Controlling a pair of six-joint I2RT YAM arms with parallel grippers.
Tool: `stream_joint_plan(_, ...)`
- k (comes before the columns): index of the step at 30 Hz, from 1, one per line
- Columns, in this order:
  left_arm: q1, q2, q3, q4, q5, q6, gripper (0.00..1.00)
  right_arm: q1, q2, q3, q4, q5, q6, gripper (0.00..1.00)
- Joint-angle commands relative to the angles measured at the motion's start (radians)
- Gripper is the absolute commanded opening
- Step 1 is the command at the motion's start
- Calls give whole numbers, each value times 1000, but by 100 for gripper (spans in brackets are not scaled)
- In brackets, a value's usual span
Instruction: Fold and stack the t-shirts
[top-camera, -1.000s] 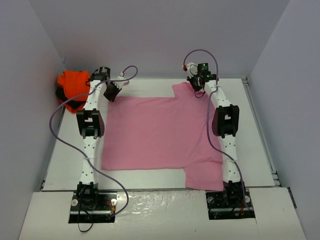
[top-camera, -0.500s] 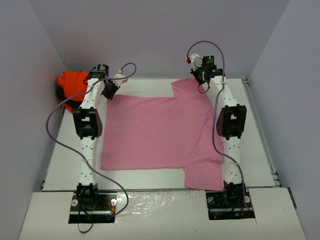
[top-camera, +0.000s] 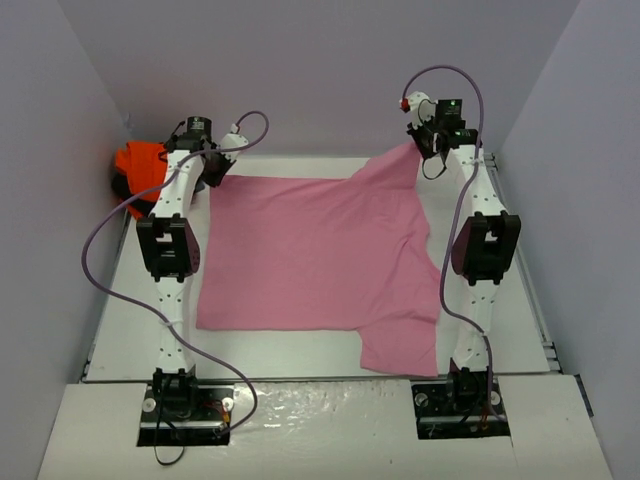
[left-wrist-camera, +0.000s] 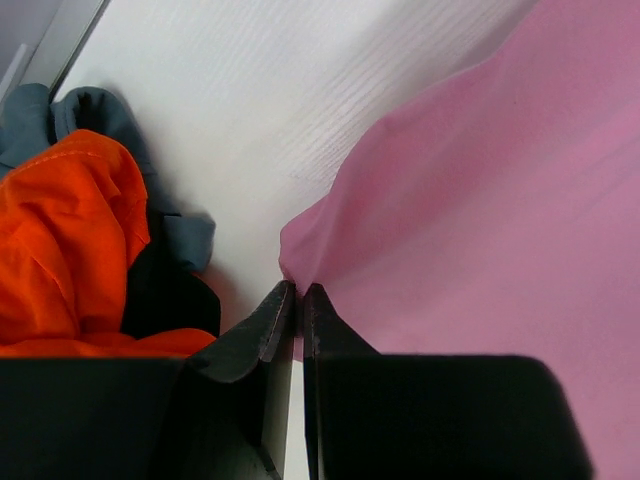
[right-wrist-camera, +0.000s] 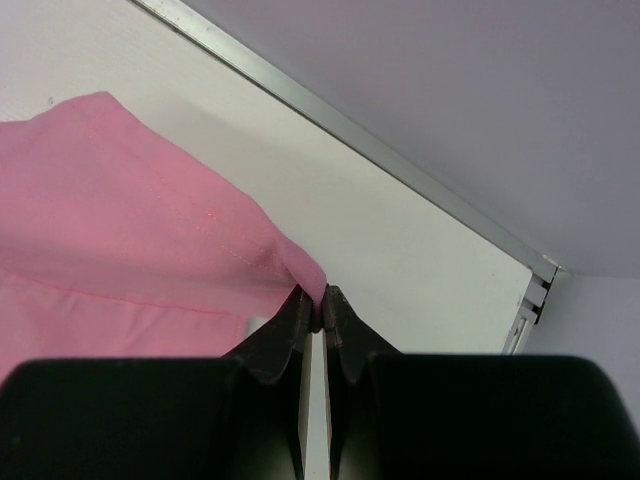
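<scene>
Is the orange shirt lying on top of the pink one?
No, the orange shirt sits bunched at the far left corner of the table, apart from the spread-out pink shirt.

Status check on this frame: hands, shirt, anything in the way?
Left hand shut on pink t-shirt, far-left corner. Right hand shut on its far-right sleeve, held up. Orange t-shirt heaped far left, not touching it.

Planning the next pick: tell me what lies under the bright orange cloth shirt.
Dark navy-grey cloth pokes out beneath the bright orange cloth shirt; how far it runs underneath, and anything else there, is covered.
</scene>
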Motion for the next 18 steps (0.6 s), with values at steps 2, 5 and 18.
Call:
stream_joint_plan(2,10,-160,-62,53,-14,-17,0,-7,-163,-53,37,-70,5,0)
stream_joint_plan(5,10,-216,-118,55,-4,-22,0,-7,-232,-108,21,-101,-4,0)
stream_joint_plan(18,10,-462,-449,84,49,11,0,-7,-527,-407,-112,-185,-62,0)
